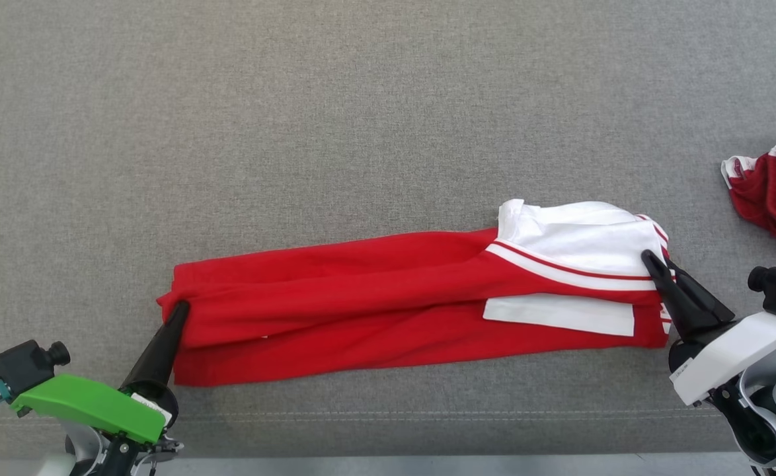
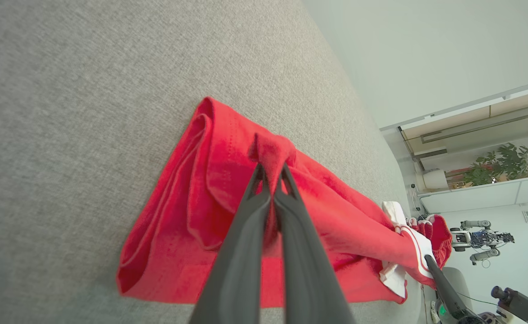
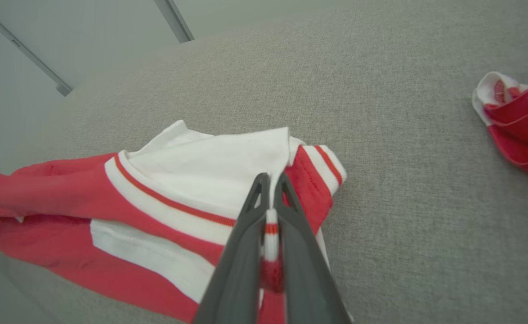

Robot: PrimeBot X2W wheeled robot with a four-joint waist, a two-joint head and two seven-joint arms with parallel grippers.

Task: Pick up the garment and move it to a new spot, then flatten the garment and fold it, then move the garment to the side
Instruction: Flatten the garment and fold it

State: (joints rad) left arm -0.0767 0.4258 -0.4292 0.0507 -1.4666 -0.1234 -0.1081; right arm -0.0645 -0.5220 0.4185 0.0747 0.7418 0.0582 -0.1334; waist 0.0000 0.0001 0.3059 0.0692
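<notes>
The red and white garment [image 1: 361, 297] is being held at both ends on the grey fabric-covered surface [image 1: 361, 99]. It is lying as a long narrow band across the lower middle of the head view, its long axis running from left to right of the frame. Its plain red end is being pinched by the left pincer [image 1: 180, 309] at the lower left, the two dark fingers being pressed fully together on a small tuft of red cloth, as is being shown in the left wrist view. Its white, striped end is being clamped by the right pincer [image 1: 649, 259] at the right of the frame, the fingers being closed to a thin gap around a red-and-white striped edge, which is being seen between them in the right wrist view. The cloth is thus lying between the two pincers, to the right of the left one and to the left of the right one, with each arm nearer its own end. The band is being judged as narrowed lengthwise, and the fold under way is probably being made along the long axis, the upper layer being held by both pincers; which way it is being carried cannot be told. A second red and white garment [image 1: 775, 192] is lying well apart at the right edge of the frame, and is being judged as something to be avoided.
</notes>
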